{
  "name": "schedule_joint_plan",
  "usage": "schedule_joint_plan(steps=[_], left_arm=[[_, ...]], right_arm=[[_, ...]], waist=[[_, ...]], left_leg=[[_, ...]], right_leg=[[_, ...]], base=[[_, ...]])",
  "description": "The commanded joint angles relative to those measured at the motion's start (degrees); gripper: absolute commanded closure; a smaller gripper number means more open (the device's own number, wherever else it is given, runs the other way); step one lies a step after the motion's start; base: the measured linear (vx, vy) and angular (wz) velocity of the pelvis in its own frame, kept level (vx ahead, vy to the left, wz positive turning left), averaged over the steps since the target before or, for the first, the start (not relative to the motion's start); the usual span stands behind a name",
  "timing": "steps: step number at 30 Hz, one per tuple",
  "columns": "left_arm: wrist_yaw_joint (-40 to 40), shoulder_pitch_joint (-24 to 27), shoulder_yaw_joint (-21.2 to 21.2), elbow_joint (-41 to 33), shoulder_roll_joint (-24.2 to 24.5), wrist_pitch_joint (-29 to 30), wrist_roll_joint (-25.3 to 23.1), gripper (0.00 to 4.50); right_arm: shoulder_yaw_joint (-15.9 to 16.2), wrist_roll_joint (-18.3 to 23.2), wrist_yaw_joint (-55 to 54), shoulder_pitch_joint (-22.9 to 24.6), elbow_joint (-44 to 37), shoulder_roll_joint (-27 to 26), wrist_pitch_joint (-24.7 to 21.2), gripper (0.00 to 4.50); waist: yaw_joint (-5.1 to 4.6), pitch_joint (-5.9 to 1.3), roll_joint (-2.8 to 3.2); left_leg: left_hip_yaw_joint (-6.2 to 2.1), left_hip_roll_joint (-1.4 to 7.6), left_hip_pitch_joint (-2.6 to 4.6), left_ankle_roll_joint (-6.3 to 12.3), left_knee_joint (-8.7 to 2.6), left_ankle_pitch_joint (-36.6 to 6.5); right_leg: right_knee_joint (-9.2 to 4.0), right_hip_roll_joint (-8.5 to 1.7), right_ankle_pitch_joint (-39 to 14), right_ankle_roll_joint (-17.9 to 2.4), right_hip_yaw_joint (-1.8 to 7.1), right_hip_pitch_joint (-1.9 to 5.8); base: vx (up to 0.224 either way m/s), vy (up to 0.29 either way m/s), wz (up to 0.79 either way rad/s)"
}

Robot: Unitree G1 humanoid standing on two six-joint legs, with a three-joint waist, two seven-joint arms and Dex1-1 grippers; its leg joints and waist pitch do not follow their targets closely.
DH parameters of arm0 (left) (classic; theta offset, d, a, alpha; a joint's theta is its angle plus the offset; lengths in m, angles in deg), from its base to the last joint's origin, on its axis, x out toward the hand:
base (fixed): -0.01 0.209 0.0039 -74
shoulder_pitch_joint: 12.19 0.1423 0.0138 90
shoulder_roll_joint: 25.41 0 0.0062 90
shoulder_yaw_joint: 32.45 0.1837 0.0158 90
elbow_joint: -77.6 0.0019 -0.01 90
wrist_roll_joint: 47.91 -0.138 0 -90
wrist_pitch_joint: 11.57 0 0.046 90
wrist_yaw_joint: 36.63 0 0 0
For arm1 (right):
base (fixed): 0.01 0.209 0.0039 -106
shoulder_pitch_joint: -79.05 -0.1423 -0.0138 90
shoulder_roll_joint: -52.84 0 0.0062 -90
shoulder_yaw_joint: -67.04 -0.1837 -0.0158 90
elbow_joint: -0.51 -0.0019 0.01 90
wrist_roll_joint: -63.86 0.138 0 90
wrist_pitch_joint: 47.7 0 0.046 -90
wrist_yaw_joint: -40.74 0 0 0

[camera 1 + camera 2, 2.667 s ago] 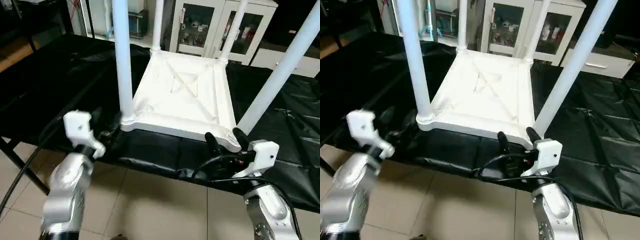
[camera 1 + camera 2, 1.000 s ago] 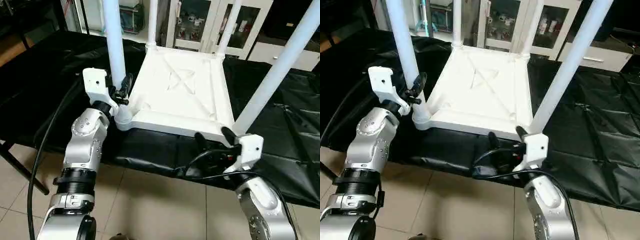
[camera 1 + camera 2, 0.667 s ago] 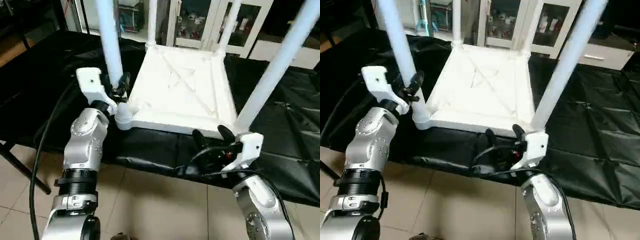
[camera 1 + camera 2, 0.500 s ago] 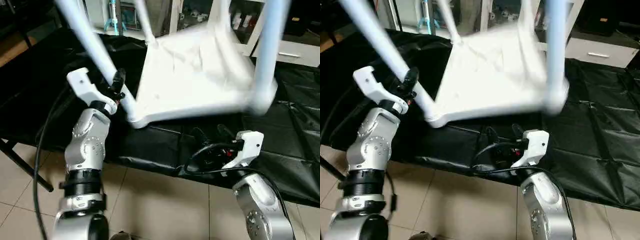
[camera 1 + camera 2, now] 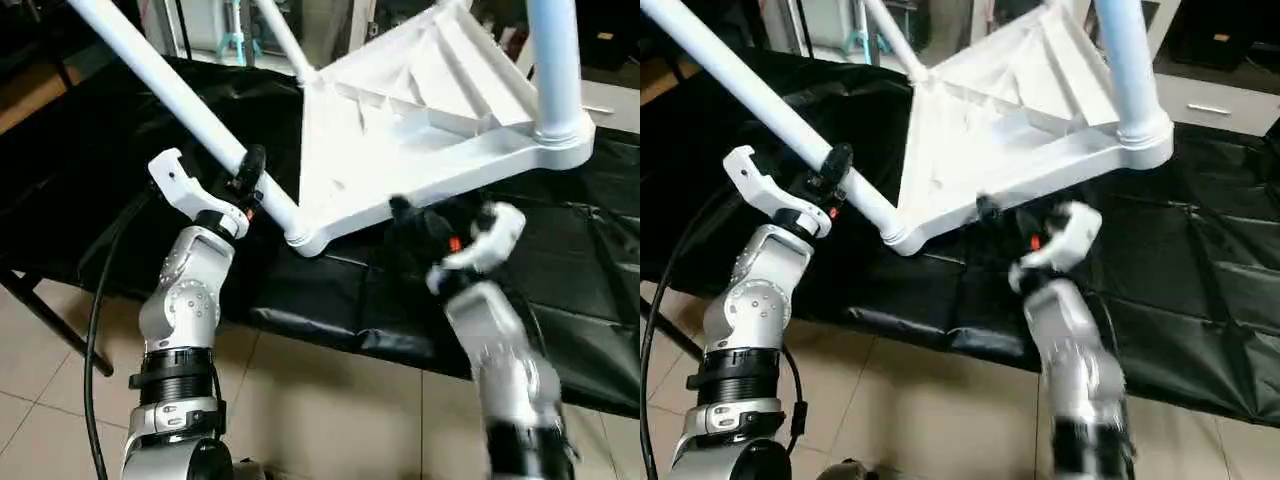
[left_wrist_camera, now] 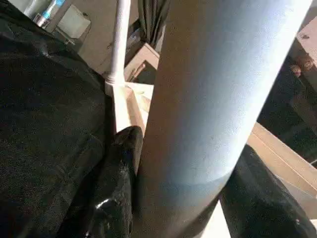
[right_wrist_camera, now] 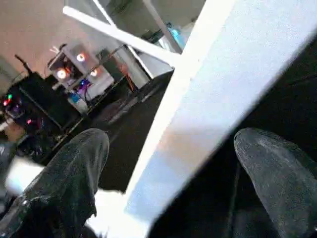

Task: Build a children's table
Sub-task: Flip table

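Assembly looks largely complete: the left gripper (image 5: 248, 172), jaws pinching a leg (image 5: 160, 85) near its socket, tips the children's table (image 5: 420, 110) up above the black-covered tabletop (image 5: 90, 170), while the right gripper (image 5: 430, 215), jaws spread, sits under its near edge; righting remains.

The two head views looked forward and down from above the forearms, offset slightly sideways, sharing the tilted table top (image 5: 420, 110) and black worktop (image 5: 600, 250). Each wrist view looked along its own fingers, very close: the left at a leg (image 6: 208, 99), the right at the top's edge (image 7: 223, 94).
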Motion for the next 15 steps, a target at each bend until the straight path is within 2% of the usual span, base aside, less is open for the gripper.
schedule_joint_plan(steps=[1,2,6,8,13,14,15], left_arm=[[-0.4,-1.1,-1.0,-2.5,-1.5,0.7,4.5,2.50],[-0.3,-1.0,-1.0,-2.7,-1.4,0.7,4.4,2.50],[-0.1,-0.1,-0.7,-3.7,-1.2,0.8,4.5,2.50],[0.0,0.0,-0.8,-3.8,-1.2,0.9,4.5,2.50],[-0.3,0.5,-0.9,-4.3,-1.2,1.1,4.6,2.50],[-0.3,0.6,-0.9,-4.3,-1.1,1.1,4.5,2.50],[-0.1,0.7,-0.9,-4.3,-1.1,1.0,4.2,2.50]], right_arm=[[-2.1,0.9,-2.4,-0.6,2.1,0.0,-0.5,0.00],[-2.9,1.1,-3.4,-1.6,3.4,-0.1,-0.2,0.00],[-6.0,2.7,-3.4,-6.2,10.0,0.5,0.5,0.00],[-6.4,2.5,-3.1,-7.3,11.6,0.8,1.4,0.00],[-8.7,3.4,-1.7,-12.6,17.0,1.9,4.3,0.00],[-8.9,3.4,-1.4,-13.3,17.7,2.1,4.7,0.29],[-9.3,3.7,-0.8,-14.5,19.0,2.6,5.2,0.36]], waist=[[-0.01,-4.65,0.03],[0.00,-4.74,-0.37],[-0.06,-4.78,-0.62],[-0.12,-4.79,-0.58],[0.00,-4.97,-0.83],[-0.02,-4.99,-0.88],[0.07,-5.02,-0.98]], left_leg=[[-0.38,2.60,1.30,3.57,-3.44,6.8],[-0.29,2.57,1.28,3.59,-3.35,7.4],[-0.27,2.39,0.78,4.01,-3.28,7.7],[-0.22,2.39,0.80,3.87,-3.29,7.6],[-0.09,2.33,0.84,4.89,-3.02,9.2],[-0.06,2.35,0.85,5.04,-2.97,9.3],[0.04,2.31,0.82,5.41,-2.86,9.4]], right_leg=[[-2.35,-3.87,17.2,-13.3,1.79,3.19],[-2.26,-3.75,18.2,-13.1,1.77,3.25],[-2.02,-3.93,18.4,-12.6,1.67,3.55],[-2.06,-3.93,17.7,-12.7,1.62,3.48],[-1.83,-3.85,18.9,-12.7,1.61,3.53],[-1.78,-3.87,19.0,-12.8,1.59,3.46],[-1.72,-3.84,19.0,-13.0,1.59,3.49]], base=[[0.000,0.000,0.00],[0.000,0.000,0.00],[0.000,0.000,0.00],[0.000,0.000,0.00],[0.000,0.000,0.00],[0.000,0.000,0.00],[0.000,0.000,0.00]])
